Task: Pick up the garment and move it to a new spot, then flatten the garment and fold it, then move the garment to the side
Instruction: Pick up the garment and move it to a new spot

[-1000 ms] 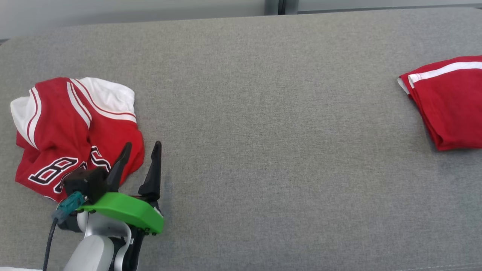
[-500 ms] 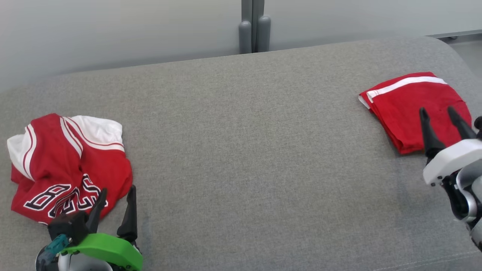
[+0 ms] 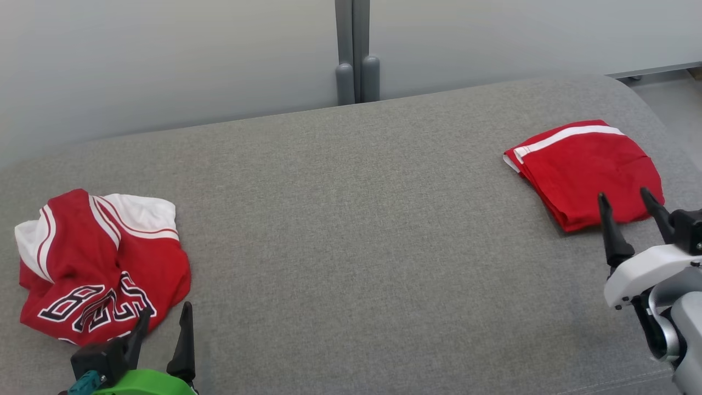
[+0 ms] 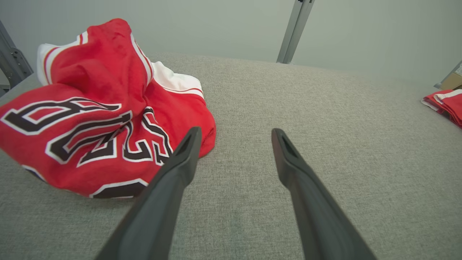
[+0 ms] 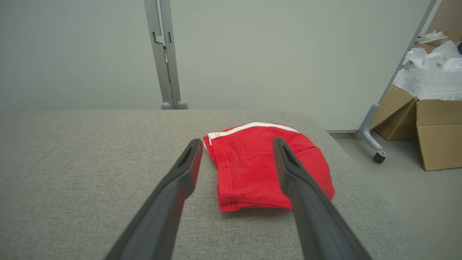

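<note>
Here's the crumpled jersey [image 3: 98,269], bunched in a heap at the left end of the grey fabric worktop [image 3: 351,230]. It's red, with white panels and thin striped trim. The left gripper [image 3: 166,310] sits just beside its near right corner, fingers spread wide and holding nothing. Over on the right, a folded garment [image 3: 584,173] lies flat, red with one white stripe, close to the worktop's rounded right end. The right gripper [image 3: 623,193] hovers at its near edge, fingers spread, nothing between them. There's a wide bare stretch of fabric between the two garments. A grey partition [image 3: 164,66] lines the far edge, and cardboard boxes [image 5: 429,126] stand on the floor beyond the right end. Black, white-outlined block lettering crosses the jersey, too creased to read.
</note>
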